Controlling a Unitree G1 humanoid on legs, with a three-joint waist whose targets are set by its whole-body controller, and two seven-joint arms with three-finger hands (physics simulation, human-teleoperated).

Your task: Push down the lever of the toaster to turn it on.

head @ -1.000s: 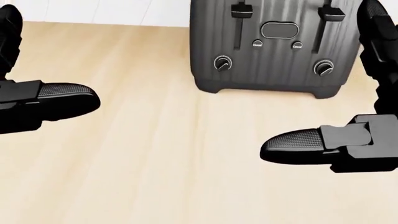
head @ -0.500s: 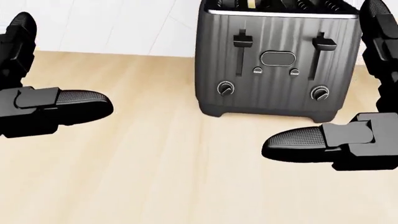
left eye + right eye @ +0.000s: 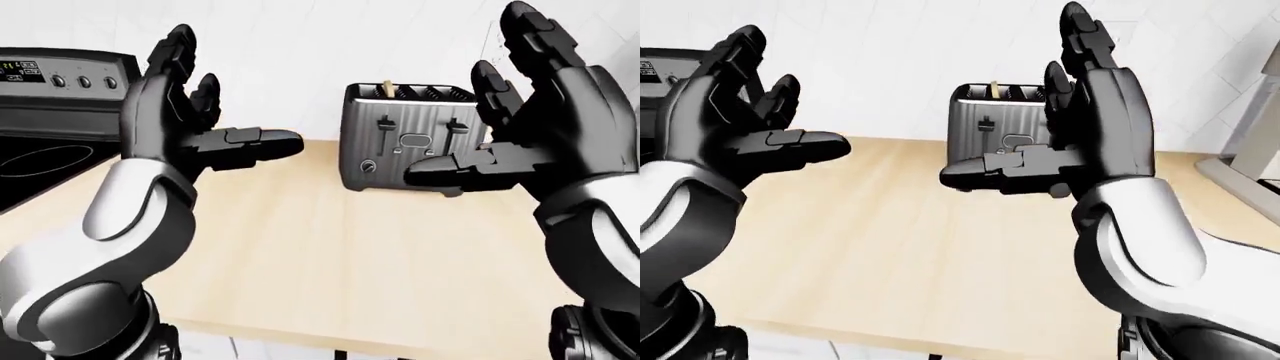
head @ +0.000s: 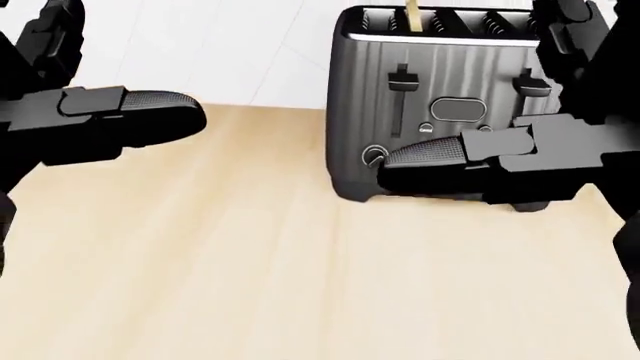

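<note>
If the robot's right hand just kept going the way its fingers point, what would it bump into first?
Most likely the toaster. The right hand is open, its upper fingers angled up and toward the wall, and the toaster stands just beyond it on the wooden counter. Depth is hard to judge, so it might pass over the top instead.

Kitchen: stove (image 3: 45,112), toaster (image 3: 410,139) on wooden counter (image 3: 330,255), tiled wall.

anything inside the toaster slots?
One tan slice sticks up from the leftmost slot of the toaster in the head view. The other slots show only dark grilles; the right hand covers the lower part of the toaster's front.
</note>
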